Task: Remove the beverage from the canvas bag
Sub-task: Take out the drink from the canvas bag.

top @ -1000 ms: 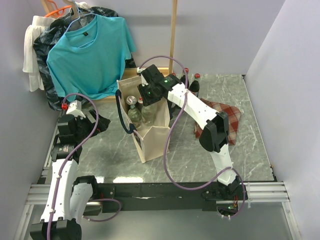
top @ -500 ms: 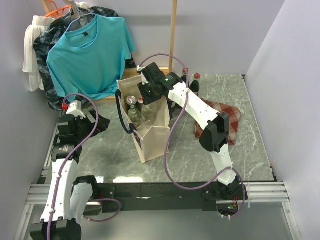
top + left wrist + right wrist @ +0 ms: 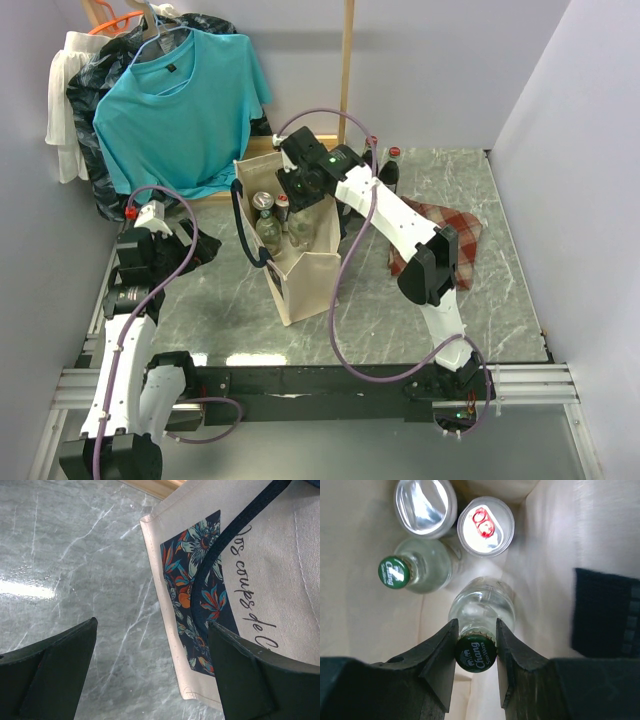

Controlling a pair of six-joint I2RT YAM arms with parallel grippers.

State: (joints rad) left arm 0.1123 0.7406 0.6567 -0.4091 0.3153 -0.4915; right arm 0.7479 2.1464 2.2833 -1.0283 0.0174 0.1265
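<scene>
The cream canvas bag (image 3: 300, 272) with navy handles stands on the table, open at the top; its flowered side panel shows in the left wrist view (image 3: 200, 575). Inside are two clear glass bottles with green caps and two cans. My right gripper (image 3: 475, 650) is down in the bag's mouth (image 3: 300, 190), shut on the neck of the Chang soda water bottle (image 3: 480, 612). The other green-capped bottle (image 3: 415, 572) and the cans (image 3: 485, 526) stand beside it. My left gripper (image 3: 150, 675) is open and empty, left of the bag (image 3: 195, 245), above the table.
Two dark bottles (image 3: 390, 168) stand behind the bag. A red-and-white plaid cloth lies to the right. A teal T-shirt (image 3: 180, 105) hangs on a wooden rack at the back left. Walls close the table's sides.
My right gripper has risen slightly at the bag's mouth. The left arm has barely moved.
</scene>
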